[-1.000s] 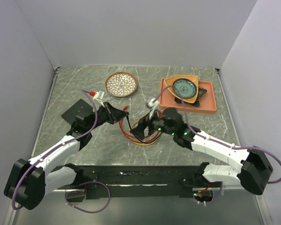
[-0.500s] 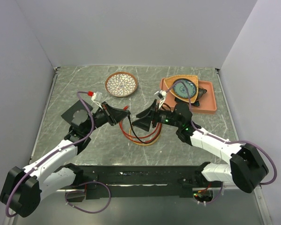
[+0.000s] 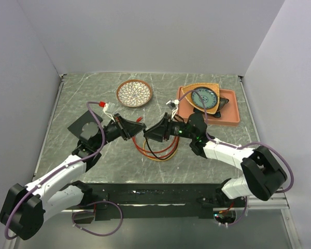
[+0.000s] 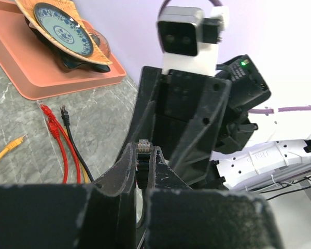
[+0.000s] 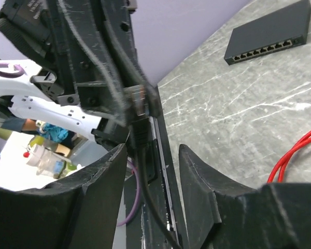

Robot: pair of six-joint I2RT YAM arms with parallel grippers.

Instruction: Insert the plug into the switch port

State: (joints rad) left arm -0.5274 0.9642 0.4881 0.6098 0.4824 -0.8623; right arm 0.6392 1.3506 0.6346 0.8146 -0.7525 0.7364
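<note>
Pale walls stand around a grey stone desk [image 3: 119,162]. From above, the switch [image 3: 75,126], a flat black box, lies at the left. The right end effector [image 3: 149,136] has swung in close to the left end effector [image 3: 138,127] since a second ago. In the left wrist view, the left one is clamped on the plug [image 4: 143,147], held up off the desk. In the right wrist view, the right one's fingers stand apart around the black cable [image 5: 143,155]. The switch shows a row of small holes.

No text, brand, number or sign can be read in any view. In the left wrist view a faint dark marking stands on the white plastic arm link [image 4: 269,161], but it is too small and blurred to make out.
</note>
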